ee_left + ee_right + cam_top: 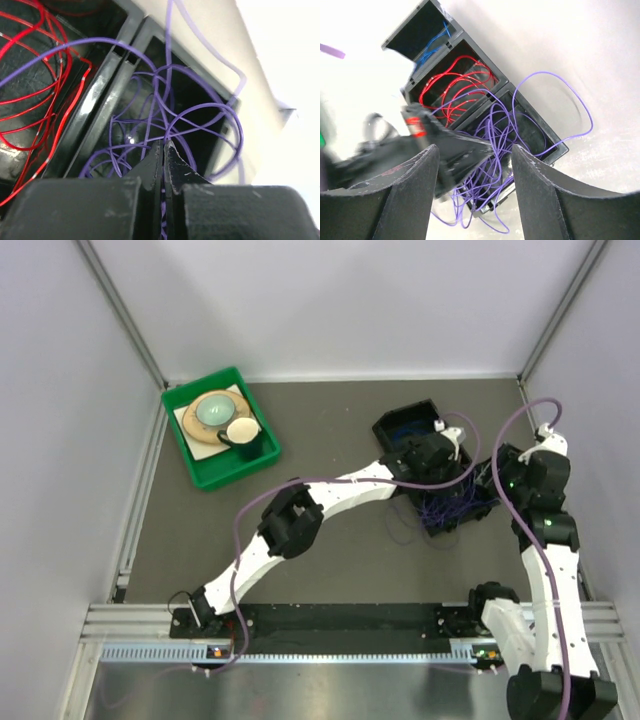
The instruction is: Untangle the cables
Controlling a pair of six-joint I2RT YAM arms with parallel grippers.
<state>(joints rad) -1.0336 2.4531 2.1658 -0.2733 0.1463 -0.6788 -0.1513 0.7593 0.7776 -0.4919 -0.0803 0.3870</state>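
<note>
1. My left gripper (162, 150) is closed. In its wrist view the two fingers meet, and a thin purple strand shows in the slit between them, so I read it as pinching one of the purple cables (200, 115).
2. That claw sits down among the purple cables, in the end compartment of the black divided box (107, 85). Loops arch over and around its fingertips on both sides.
3. My right gripper (475, 150) is open, with its fingers wide apart and nothing between them. It hangs above the box, apart from the wires. The left gripper (455, 150) and the purple cables (495, 130) lie below its gap.
4. From the right wrist I see the box (555, 145) as three compartments in a row. The blue cables (432, 47) are in the far end one, the red cables (455, 85) in the middle, and the purple ones in the near end.
5. The red cables (35, 75) lie just beside the left claw, across the dividing wall, and do not touch it.
6. Several purple loops spill over the box rim onto the table (600, 60).
7. From overhead, both claws meet at the box, the left gripper (432, 455) over it and the right gripper (497, 480) just beside it. A green tray (200, 475) sits well apart on the left.
</note>
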